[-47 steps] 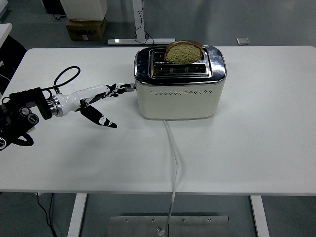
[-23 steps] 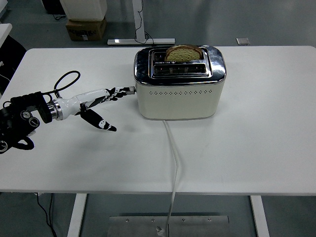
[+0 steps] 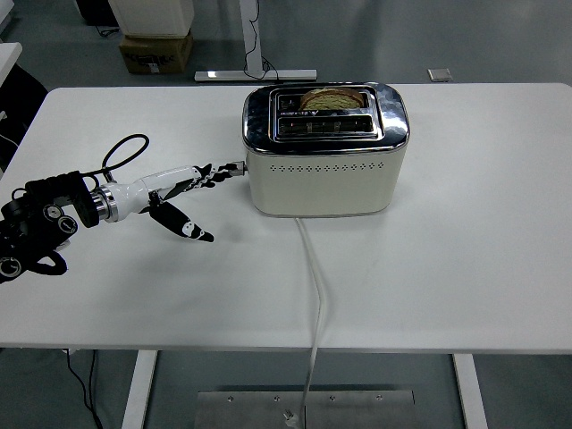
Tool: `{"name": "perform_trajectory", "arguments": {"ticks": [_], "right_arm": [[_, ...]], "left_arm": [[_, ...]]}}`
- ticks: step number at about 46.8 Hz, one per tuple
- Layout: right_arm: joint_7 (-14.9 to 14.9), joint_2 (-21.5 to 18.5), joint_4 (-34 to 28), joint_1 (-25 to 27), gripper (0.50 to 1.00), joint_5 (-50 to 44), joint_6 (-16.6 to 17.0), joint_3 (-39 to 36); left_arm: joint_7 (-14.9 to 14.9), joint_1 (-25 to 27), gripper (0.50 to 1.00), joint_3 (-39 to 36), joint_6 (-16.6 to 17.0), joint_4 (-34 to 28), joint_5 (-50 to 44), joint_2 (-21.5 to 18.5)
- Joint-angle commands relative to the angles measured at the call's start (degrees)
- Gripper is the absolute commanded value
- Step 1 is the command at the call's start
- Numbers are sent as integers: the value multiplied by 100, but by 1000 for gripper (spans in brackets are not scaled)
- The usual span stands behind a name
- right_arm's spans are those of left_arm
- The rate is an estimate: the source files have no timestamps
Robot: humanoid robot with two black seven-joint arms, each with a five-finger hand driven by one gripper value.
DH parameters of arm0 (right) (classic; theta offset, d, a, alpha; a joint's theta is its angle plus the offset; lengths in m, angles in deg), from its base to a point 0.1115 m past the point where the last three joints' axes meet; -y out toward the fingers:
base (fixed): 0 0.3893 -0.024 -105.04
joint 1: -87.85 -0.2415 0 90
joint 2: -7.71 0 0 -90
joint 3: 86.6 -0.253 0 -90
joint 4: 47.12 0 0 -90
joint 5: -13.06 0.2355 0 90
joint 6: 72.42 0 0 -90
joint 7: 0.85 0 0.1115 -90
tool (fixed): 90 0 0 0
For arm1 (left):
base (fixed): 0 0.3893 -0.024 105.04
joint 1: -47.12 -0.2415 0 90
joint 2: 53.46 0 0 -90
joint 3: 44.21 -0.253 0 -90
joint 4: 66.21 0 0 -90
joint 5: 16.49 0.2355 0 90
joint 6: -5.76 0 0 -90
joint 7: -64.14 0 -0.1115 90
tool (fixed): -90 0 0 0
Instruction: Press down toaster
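Note:
A cream toaster (image 3: 326, 165) with a chrome top stands at the table's back middle. A slice of bread (image 3: 332, 97) sits low in its far slot, only its top edge showing. The toaster's lever (image 3: 238, 166) sticks out of its left end, low down. My left hand (image 3: 192, 188) reaches in from the left with its fingers (image 3: 214, 171) stretched out and touching the lever. The thumb (image 3: 186, 228) points down toward the table. The hand holds nothing. The right arm is out of view.
A white power cord (image 3: 315, 277) runs from the toaster's front over the table's near edge. A black cable loop (image 3: 123, 149) rises behind my left wrist. A cardboard box (image 3: 156, 49) and a desk frame stand on the floor beyond the table.
My left hand's fingers have pushed the lever down and the hand has sunk a little. The bread has dropped from standing high to nearly inside the slot.

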Motion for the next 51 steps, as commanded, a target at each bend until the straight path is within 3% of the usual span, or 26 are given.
{"name": "perform_trajectory", "arguments": {"ticks": [1,51], "right_arm": [[2,0,0,4,1000,0,0,0],[2,0,0,4,998,0,9,0]], "left_arm": [[3,0,1000,0,-1,0,-7,47],[3,-132,1000,0,61,290,-16,223]]}}
